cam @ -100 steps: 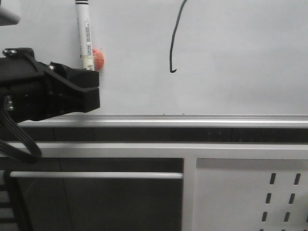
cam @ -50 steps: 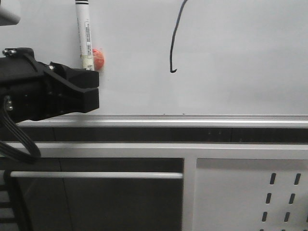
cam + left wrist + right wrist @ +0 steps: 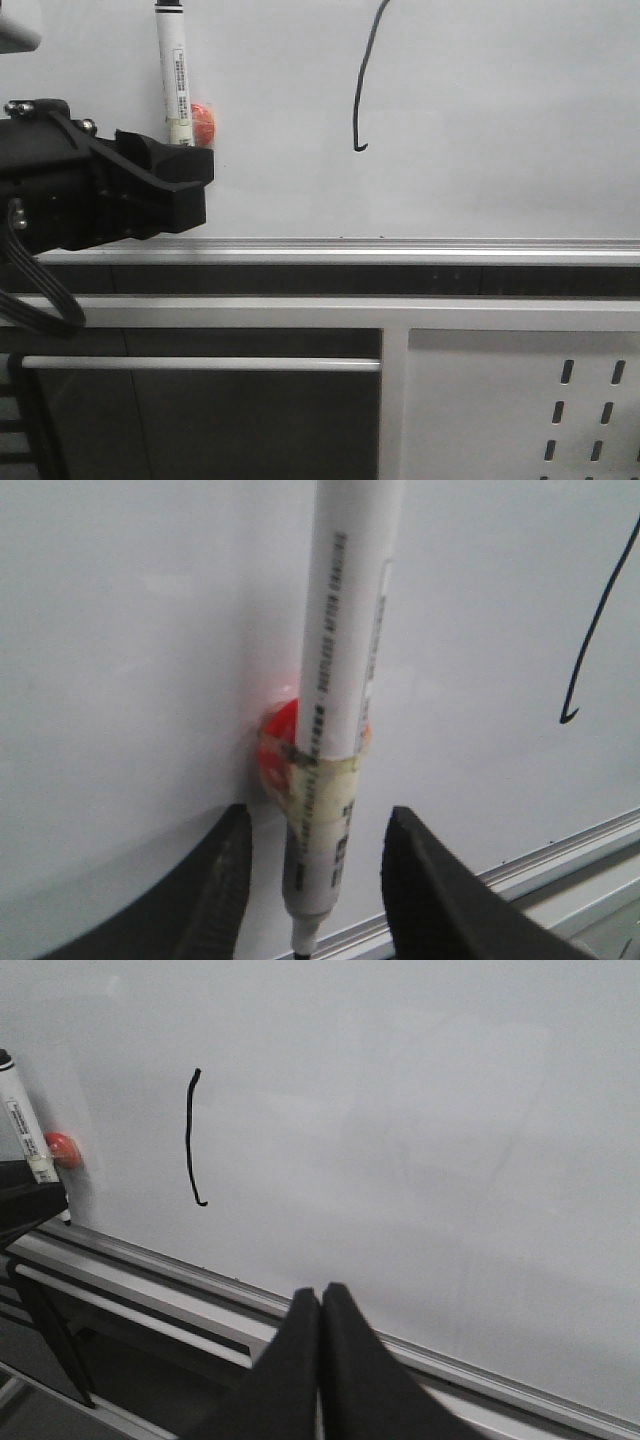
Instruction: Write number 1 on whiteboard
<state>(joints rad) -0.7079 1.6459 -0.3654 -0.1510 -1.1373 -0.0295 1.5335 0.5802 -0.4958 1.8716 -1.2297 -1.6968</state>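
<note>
Whiteboard (image 3: 480,120): a large glossy pale board, upright ahead of both arms, with a silver rail (image 3: 400,247) along its lower edge.
Number 1 (image 3: 359,85): a thin black stroke, roughly vertical, slightly curved, hooked at its lower end; seen well to the right of the left gripper (image 3: 310,880) and, in the right wrist view, ahead of the right gripper (image 3: 320,1360) and off to one side.
Marker (image 3: 335,720): a white-barrelled pen, upright against the board, fixed by a band of tape (image 3: 322,780) to a small red-orange mount (image 3: 275,742); its dark tip points down.
Left jaws: parted, one on each side of the lower barrel; a gap is visible on both sides, so no contact with the pen is seen.
Right jaws: pressed together, nothing between them, clear of the board.
Task status: judged complete or nearly so, as the stroke is already on the board and the pen sits at its mount.
Handling, marker: judged light, rigid and smooth-sided, liable to slip or rotate under a loose pinch; the taped lower barrel is judged the best hold, being less slick and near the mount.
Handling, board: judged stiff and slippery; fresh ink is likely to smear if brushed.
Risk: the pen may be knocked off its mount if the left jaws are drawn away askew.
</note>
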